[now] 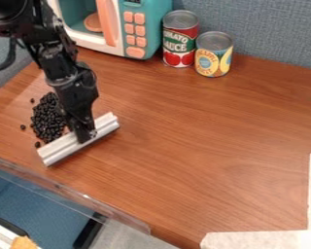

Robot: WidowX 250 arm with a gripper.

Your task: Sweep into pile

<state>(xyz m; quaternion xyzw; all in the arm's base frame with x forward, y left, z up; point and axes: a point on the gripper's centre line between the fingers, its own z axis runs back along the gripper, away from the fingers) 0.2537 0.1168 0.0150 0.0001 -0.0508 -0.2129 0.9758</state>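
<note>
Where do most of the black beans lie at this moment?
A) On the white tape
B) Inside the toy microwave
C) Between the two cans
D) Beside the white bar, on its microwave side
D: the black beans are heaped on the table next to the white bar, on the side toward the toy microwave.

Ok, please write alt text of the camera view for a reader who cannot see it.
A black robot hand holds a white bar on a wooden table, beside a pile of black beans with a few loose around it. Behind stand a toy microwave, a red can and a yellow can.
</note>
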